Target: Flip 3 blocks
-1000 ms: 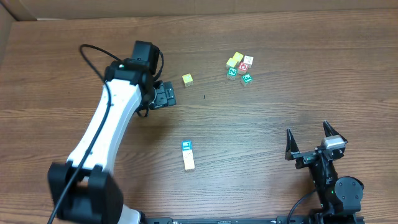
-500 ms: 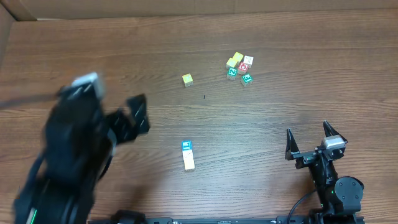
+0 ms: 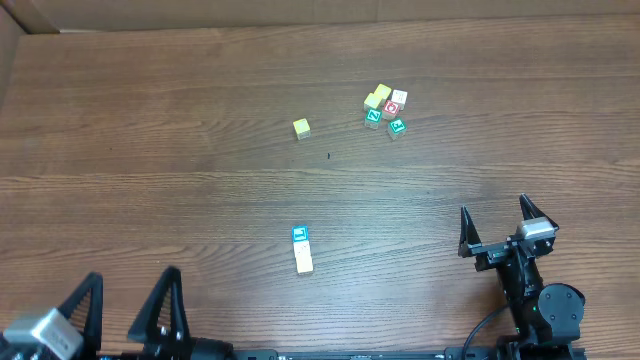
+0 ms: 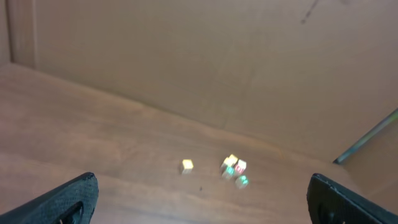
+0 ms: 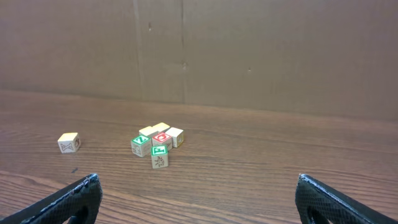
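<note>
Though the blue block (image 3: 299,234) is marked, it's unreadable

Wood table (image 3: 150,120): blue block (image 3: 299,234) beside pale block (image 3: 303,262) (yellow block (image 3: 301,128) apart)

left gripper (image 3: 128,305): showing black tapered fingers, pale grey block beside them | right gripper (image 3: 497,226): showing black pointed fingers, grey-white camera block | round black joint (image 3: 560,305) | black cable (image 3: 487,325) curving underneath
</note>
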Robot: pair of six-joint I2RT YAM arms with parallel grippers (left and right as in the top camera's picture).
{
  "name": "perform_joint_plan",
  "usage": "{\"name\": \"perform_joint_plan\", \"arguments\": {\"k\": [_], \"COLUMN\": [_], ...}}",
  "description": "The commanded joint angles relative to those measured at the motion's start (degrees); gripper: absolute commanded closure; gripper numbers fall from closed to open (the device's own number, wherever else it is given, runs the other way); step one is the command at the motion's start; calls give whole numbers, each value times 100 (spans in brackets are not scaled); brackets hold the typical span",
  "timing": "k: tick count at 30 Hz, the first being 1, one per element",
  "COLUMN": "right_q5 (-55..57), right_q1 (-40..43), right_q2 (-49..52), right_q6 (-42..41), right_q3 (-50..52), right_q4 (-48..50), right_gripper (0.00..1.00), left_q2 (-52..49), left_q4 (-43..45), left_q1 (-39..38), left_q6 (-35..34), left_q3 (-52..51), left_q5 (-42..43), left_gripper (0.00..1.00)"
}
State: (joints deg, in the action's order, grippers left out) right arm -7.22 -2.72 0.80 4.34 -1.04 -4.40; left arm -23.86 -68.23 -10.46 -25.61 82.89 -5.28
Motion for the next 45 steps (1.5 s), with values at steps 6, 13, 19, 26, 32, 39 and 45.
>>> {"name": "perform_joint_plan", "arguments": {"k": [6, 13, 19, 26, 32, 39, 45], "right_q5": [-13, -13, -13, -13, -13, -13, -13], "right_q1": [-22, -22, -22, -22, -22, -22, -22], "right_q2": [-63, -63, -63, -63, -63, -63, -63], "right_q6": [22, 22, 22, 22, 22, 22, 22], "right_q3": [59, 59, 59, 59, 59, 59, 59], "right_q4": [28, 28, 28, 28, 28, 28, 28], "right_gripper": [0, 0, 0, 0, 0, 0, 0], "left_q2": [358, 887, 1526, 2240, 2361, 2361, 2361], "left_q4": [-1154, -2555, -2817, -2673, -1370, 2267, 5923], "left_q1": [227, 481, 566, 745, 791, 793, 1027], "left_q6": [-7, 118, 118, 116, 140, 848, 1021], "left_q3": [9, 7, -125, -601, -1106, -2291, -3858], "left_q5": [-133, -396, -662, -837, -870, -859, -496], "left_gripper": [0, 0, 0, 0, 0, 0, 0]}}
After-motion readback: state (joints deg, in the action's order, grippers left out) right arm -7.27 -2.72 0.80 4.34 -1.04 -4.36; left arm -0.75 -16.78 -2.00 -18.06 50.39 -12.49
